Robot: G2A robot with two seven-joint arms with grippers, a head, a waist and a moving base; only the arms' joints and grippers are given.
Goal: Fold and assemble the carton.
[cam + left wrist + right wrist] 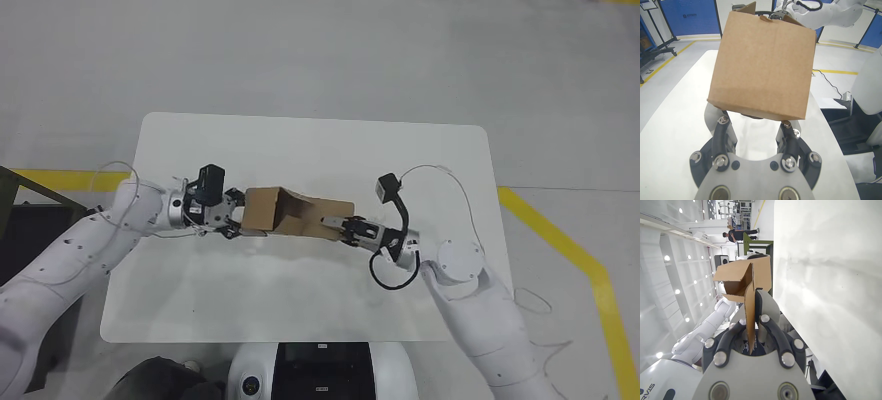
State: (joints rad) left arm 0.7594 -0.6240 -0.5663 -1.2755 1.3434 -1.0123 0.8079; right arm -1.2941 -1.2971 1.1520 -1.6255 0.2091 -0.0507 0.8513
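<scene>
A brown cardboard carton point(285, 212) is held above the middle of the white table point(300, 150), lying sideways between my two grippers. Its closed panel point(762, 70) faces my left gripper point(754, 121). That gripper's fingers point(723, 121) are spread wide, and their tips are hidden under the carton's near edge. In the top view the left gripper point(232, 218) is at the carton's left end. My right gripper point(345, 232) is at the open end and is shut on one flap point(750, 313), which runs edge-on between its fingers point(759, 298). The other flaps point(728, 279) stand open.
The table has rounded corners and bare white surface on every side of the carton. A dark green frame point(10, 195) stands off the table's left edge. Yellow floor lines point(570, 250) run past both sides. A black cable point(400, 215) loops over my right wrist.
</scene>
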